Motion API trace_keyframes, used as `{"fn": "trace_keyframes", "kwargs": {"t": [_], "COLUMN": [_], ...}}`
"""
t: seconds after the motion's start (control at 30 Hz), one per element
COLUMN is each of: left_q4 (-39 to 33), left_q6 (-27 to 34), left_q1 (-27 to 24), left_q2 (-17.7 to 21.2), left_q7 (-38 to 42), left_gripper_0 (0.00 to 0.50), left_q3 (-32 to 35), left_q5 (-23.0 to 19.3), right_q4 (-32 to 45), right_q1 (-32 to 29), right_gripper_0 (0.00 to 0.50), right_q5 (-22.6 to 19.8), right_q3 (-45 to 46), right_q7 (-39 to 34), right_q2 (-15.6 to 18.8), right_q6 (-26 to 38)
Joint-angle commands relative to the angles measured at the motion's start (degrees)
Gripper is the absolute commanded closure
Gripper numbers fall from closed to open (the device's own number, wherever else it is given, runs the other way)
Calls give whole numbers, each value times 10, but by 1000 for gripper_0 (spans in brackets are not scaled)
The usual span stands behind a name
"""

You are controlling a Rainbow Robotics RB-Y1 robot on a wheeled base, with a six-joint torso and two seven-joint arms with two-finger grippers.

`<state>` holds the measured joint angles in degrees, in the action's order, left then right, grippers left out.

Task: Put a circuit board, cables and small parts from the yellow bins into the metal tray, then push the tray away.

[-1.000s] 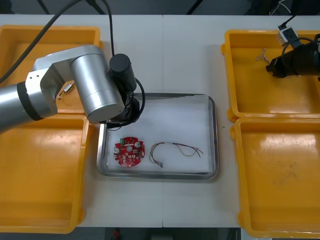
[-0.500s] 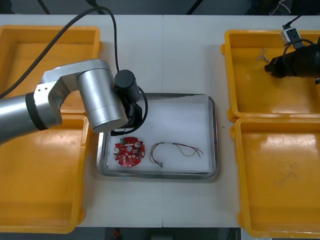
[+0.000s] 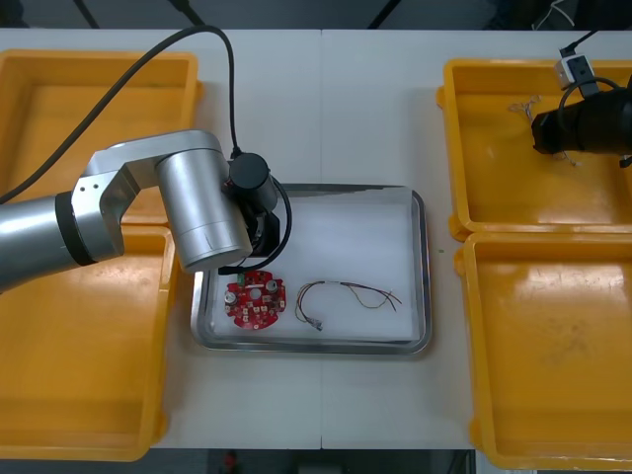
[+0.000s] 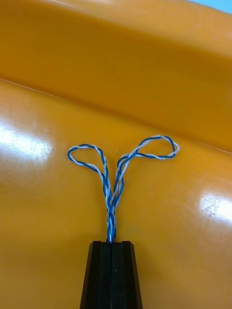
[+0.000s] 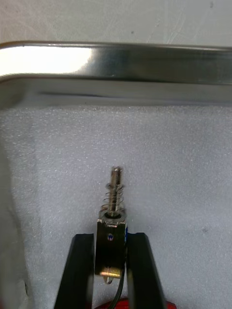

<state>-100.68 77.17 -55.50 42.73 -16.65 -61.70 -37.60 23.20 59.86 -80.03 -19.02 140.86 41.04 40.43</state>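
In the white-lined metal tray (image 3: 423,267) lie a round red circuit board (image 3: 255,301) and a thin red and yellow cable (image 3: 346,294). My left gripper (image 5: 111,236) is low over the tray's white lining near its rim (image 5: 121,58), just beyond the board. Its fingers are opening around a small metal part (image 5: 112,222) with a spring and pin. The left arm (image 3: 197,212) covers that spot in the front view. My right gripper (image 4: 111,244) is in the far right yellow bin (image 3: 494,178), shut on a twisted blue and white cable (image 4: 116,178) whose two loops spread ahead of the fingertips.
A second yellow bin (image 3: 553,346) stands nearer on the right, and two more are on the left (image 3: 89,99) (image 3: 79,365). The left arm's black hose (image 3: 229,89) arcs over the table behind the tray. The far right part of the tray's lining is bare.
My right gripper has gone from open to shut on the blue and white cable. My left arm has come a little nearer and lower over the tray's left part.
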Motion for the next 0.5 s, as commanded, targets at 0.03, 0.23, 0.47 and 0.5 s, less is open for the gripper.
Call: {"fn": "trace_keyframes", "kwargs": {"t": [0.03,0.23,0.47,0.5], "left_q4": [-4,-15,-51,-57], "left_q6": [-6,-6,32,43], "left_q1": [3,2,-2,-5], "left_q2": [-9,-9,7,9], "left_q7": [58,71,71,70], "left_gripper_0": [118,0,0,0], "left_q3": [-6,3,61,69], "left_q5": [13,23,0,-11], "right_q4": [1,39,101,108], "right_q1": [-5,-3,-3,-3], "right_gripper_0": [500,500,500,500], "right_q5": [-6,9,95,106], "right_q3": [-3,-1,63,73], "right_q7": [10,19,19,19], "right_q2": [-1,26,48,50], "right_q6": [-1,45,152,169]}}
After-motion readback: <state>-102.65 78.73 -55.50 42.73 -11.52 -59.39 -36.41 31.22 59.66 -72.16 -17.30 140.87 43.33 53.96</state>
